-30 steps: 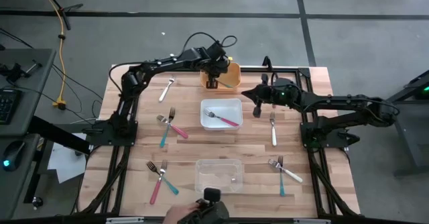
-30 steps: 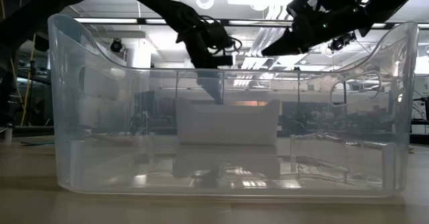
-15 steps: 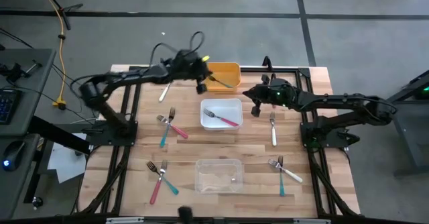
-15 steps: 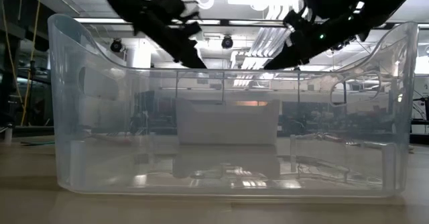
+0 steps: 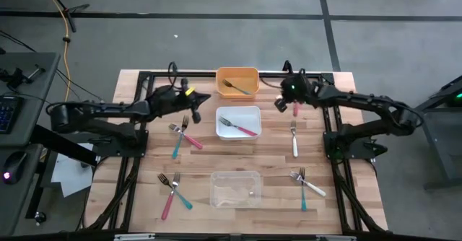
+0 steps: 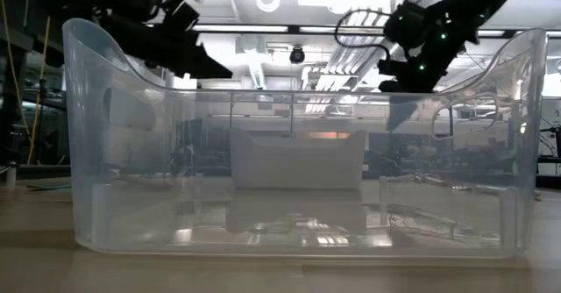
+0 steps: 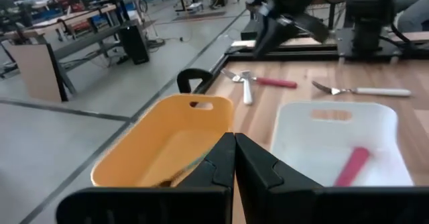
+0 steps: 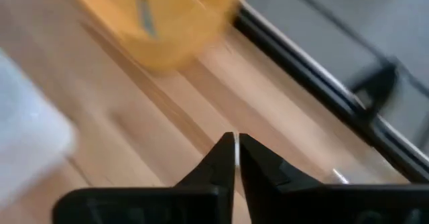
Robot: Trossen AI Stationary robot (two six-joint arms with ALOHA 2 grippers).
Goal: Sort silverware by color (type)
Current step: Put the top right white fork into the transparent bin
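**Table** (image 5: 267, 161): wood top ringed by a black rail. The widest bare wood lies between the white bin (image 5: 239, 122) and the clear bin (image 5: 235, 189), and along the front edge on either side of the clear bin.

**Left gripper** (image 5: 198, 97): up-left of the white bin, over the table. Its fingers are clenched on nothing, as the left wrist view (image 7: 234, 143) shows.

**Forks, left of the white bin:** 4.
- One pink-and-teal pair (image 5: 184, 134) is crossed just beside the bin.
- A second pair (image 5: 173, 190) in the same colours lies near the front, beside the clear bin.

**Bins:** 3, in one line down the middle.
- The orange bin (image 5: 238, 82) behind the white bin holds 1 fork (image 5: 232, 88), handle colour unclear.
- The white bin holds 1 pink fork (image 5: 242, 128).
- The clear bin holds none that I can see.

**Right gripper** (image 5: 280, 104): up-right of the white bin. In its wrist view (image 8: 236, 143) the fingers are pressed all but together and hold nothing.

**Forks, right of the white bin:** 4 from above.
- 1 pink handle (image 5: 294, 108) lies by the right gripper.
- 1 white fork (image 5: 294, 141) lies just beyond the bin.
- A white-and-teal pair (image 5: 307, 183) lies near the front.

**View differences:**
- The left wrist view shows a further white fork (image 7: 246, 90) crossing the pink handle, which is not made out from above.
- The low view is filled by the clear bin's wall, with the white bin seen through it and no forks.
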